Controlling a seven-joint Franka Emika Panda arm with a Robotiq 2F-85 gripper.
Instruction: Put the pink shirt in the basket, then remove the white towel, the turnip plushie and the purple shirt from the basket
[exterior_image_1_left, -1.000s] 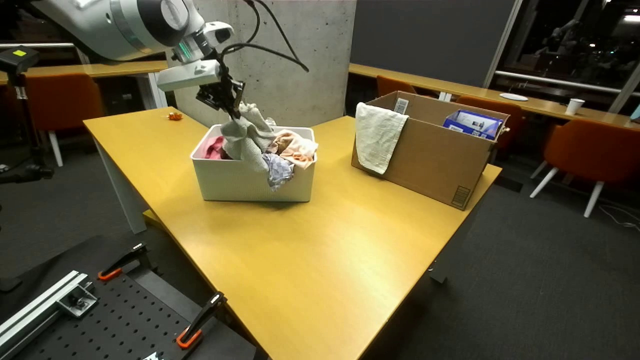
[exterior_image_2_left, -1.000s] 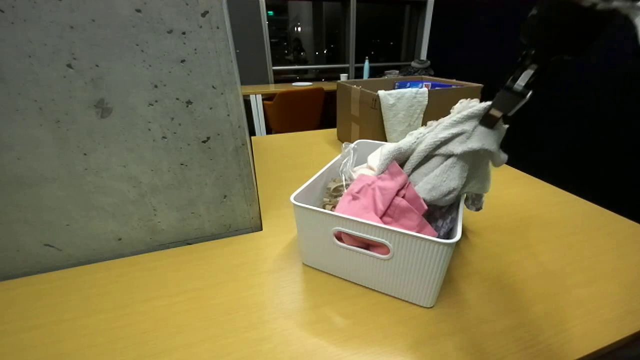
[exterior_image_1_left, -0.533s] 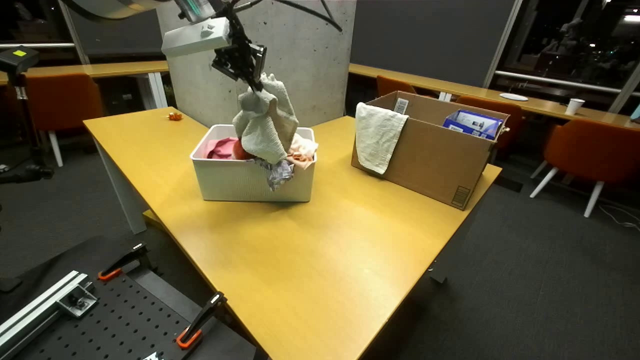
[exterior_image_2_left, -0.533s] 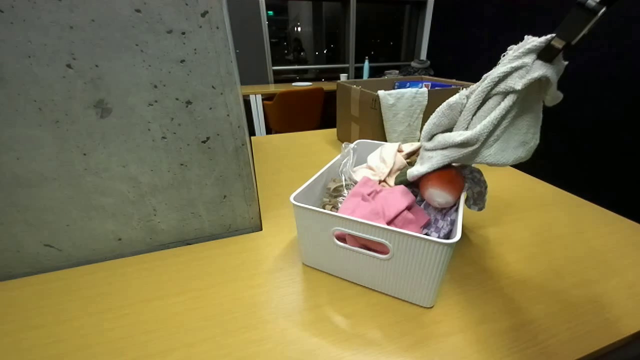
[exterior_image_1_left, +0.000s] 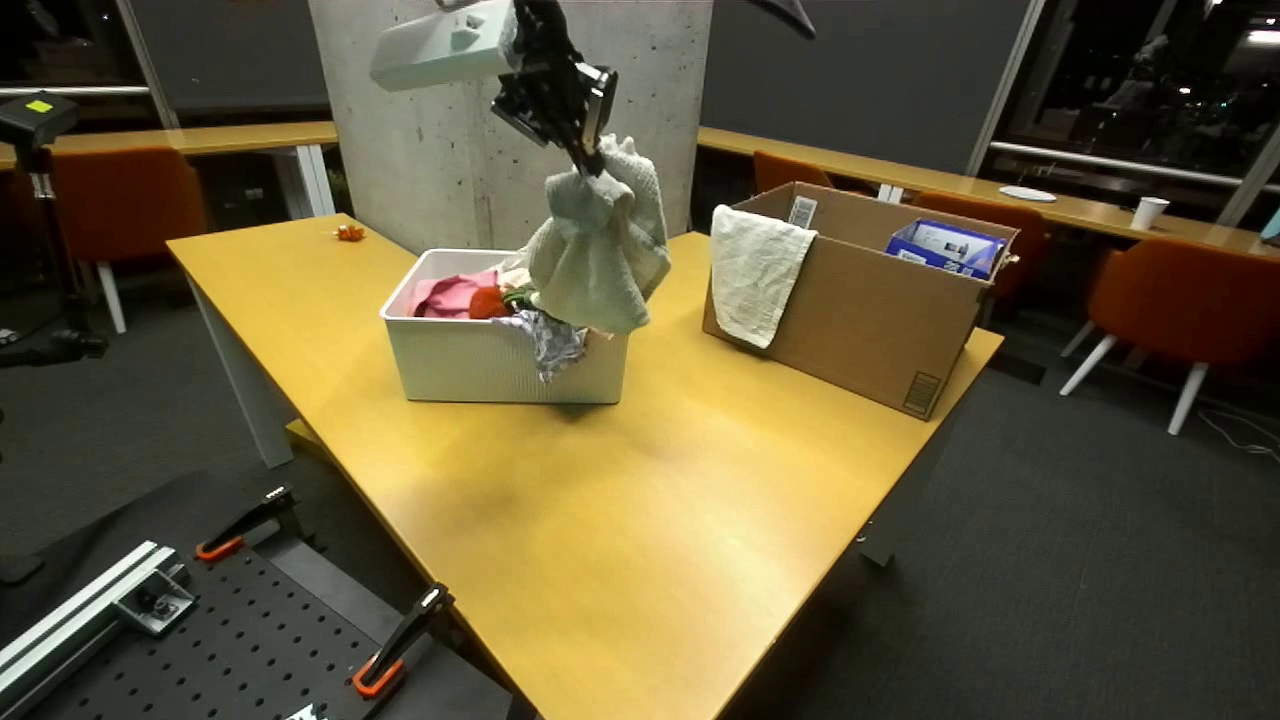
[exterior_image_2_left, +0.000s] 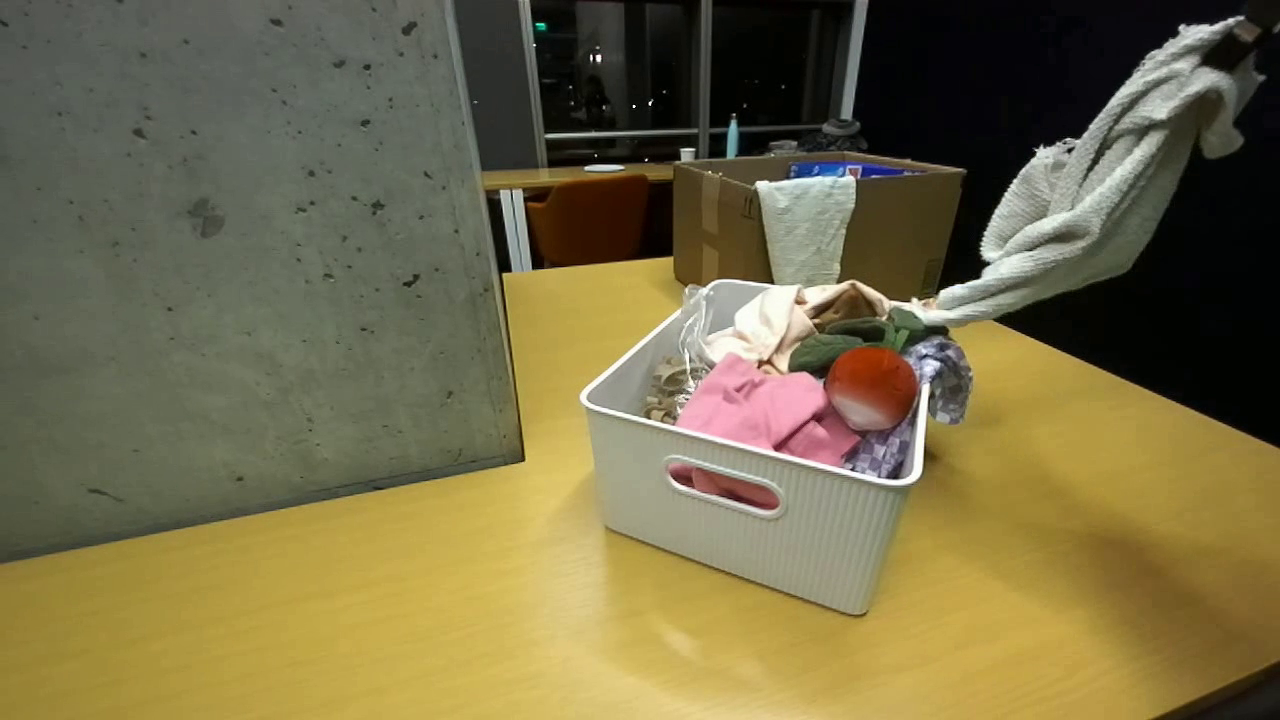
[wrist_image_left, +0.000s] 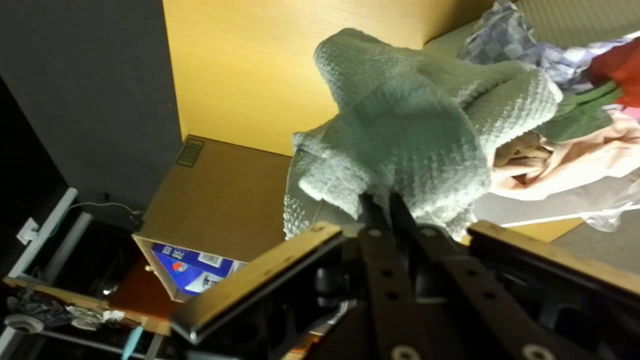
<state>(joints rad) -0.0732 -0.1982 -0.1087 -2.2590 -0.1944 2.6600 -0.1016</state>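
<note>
Swung farther from the basket (exterior_image_1_left: 475, 365) since the last frame, a white towel (exterior_image_1_left: 600, 255) hangs pinched in the gripper (exterior_image_1_left: 590, 166) in an exterior view, the turnip plushie (exterior_image_1_left: 487, 303) half hidden. In an exterior view, the plushie lies, leaves showing, in the basket beside the pink shirt (exterior_image_2_left: 760, 405) and purple shirt (exterior_image_2_left: 950, 380); the towel's tail may touch the rim. The wrist view shows fingertips (wrist_image_left: 372, 220) nearly together on the cloth.
</note>
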